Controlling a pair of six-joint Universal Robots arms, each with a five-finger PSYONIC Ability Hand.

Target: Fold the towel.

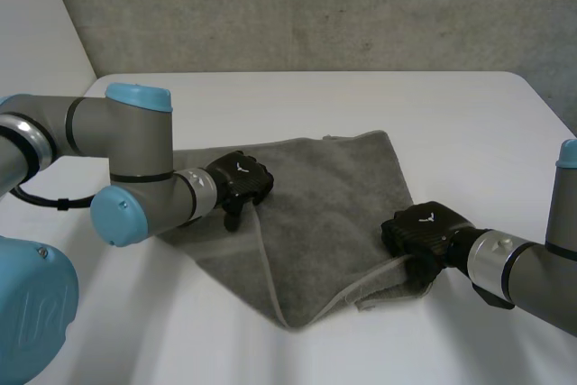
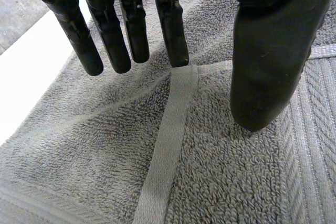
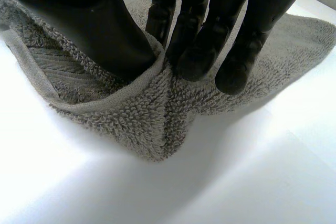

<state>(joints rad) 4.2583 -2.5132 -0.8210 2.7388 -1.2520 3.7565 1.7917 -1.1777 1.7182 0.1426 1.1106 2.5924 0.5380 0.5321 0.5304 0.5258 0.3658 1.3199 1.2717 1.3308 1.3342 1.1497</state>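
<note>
Behind the white table [image 1: 361, 96] a grey, rough wall [image 1: 315, 6] is seen. On the table a grey towel [image 1: 325, 214] is laid, near the middle and toward the front edge, with its corners pointing to the sides. It is partly doubled: a light hem band [image 1: 270, 268] runs from beside the left hand [image 1: 239, 182] down to the near corner of the towel, and a second band goes from that corner toward the right hand [image 1: 424, 230].

The left hand is placed on the left part of the towel, where the upper layer ends. In the left wrist view its fingers [image 2: 121, 40] are held straight and point down at the cloth, and the thumb [image 2: 268, 66] is kept well apart from them. One fingertip stands just at the place where two hem bands meet. Nothing is gripped by this hand.

The right hand is set at the right corner of the towel. In the right wrist view a raised fold of the cloth is pinched between its thumb [image 3: 105, 30] and its fingers [image 3: 199, 56], so the hand is closed on the towel. The edge of the fold stands up from the table beside the thumb.
</note>
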